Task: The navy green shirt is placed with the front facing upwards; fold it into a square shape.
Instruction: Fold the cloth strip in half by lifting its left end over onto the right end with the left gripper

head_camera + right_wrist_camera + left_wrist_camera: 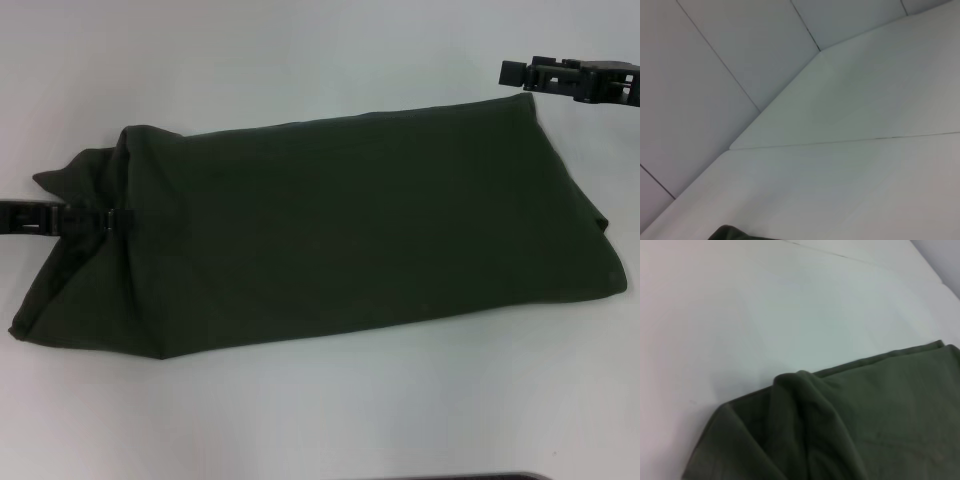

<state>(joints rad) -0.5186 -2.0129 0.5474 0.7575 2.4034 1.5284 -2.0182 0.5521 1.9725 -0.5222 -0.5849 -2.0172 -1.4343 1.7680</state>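
The navy green shirt [340, 230] lies folded into a long dark band across the white table, with no lettering showing. My left gripper [112, 218] sits at the shirt's left end, open on the cloth, which bunches and puckers around it. In the left wrist view that end of the shirt [840, 430] rises in a rumpled fold. My right gripper [514, 72] hovers just beyond the shirt's far right corner, apart from the cloth and holding nothing. Only a small dark edge of the shirt [732, 234] shows in the right wrist view.
The white table [320, 420] extends around the shirt on all sides. A seam between table panels [850, 142] runs behind the right arm. A dark object [490, 477] peeks in at the near edge.
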